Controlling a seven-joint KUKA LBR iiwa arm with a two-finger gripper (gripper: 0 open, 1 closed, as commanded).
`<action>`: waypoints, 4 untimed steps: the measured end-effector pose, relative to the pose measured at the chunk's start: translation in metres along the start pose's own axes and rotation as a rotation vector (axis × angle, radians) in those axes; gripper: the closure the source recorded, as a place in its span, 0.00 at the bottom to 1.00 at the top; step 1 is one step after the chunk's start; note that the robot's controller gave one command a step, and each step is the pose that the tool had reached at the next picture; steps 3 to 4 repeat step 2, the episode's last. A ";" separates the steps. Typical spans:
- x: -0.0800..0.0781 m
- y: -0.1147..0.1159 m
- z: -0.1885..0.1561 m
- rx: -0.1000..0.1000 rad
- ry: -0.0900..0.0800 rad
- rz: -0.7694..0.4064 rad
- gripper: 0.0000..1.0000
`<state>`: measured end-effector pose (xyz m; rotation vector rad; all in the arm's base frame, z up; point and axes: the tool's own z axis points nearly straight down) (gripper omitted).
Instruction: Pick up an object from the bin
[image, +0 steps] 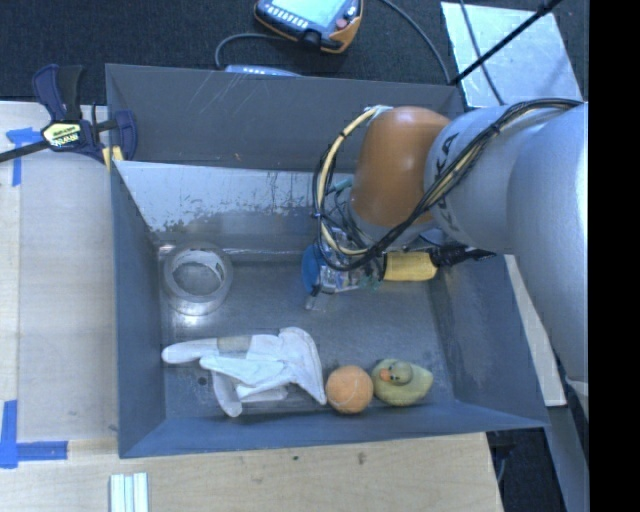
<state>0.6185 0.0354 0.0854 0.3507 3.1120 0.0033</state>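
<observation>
Hanging low at the back of the bin (136, 300)
Gripper (325, 287) beside a small blue object (311, 266); open or closed, cannot tell

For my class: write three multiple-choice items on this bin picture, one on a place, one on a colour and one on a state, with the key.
1. Where is the gripper?
A) over the near left corner
B) outside the grey walls
C) over the middle of the bin

2. What colour is the crumpled cloth?
A) white
B) red
C) green

3. How does the clear ring lie?
A) standing on edge
B) flat, hole up
C) leaning on the far wall

Key:
1 C: it is above the mid floor, right of the ring.
2 A: the cloth by the near wall is white.
3 B: its round opening faces up toward the camera.
</observation>
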 end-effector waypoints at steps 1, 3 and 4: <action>0.000 0.000 -0.013 0.000 -0.001 0.000 1.00; -0.001 0.000 -0.030 -0.001 -0.003 0.000 1.00; -0.001 0.000 -0.030 -0.001 -0.003 0.000 1.00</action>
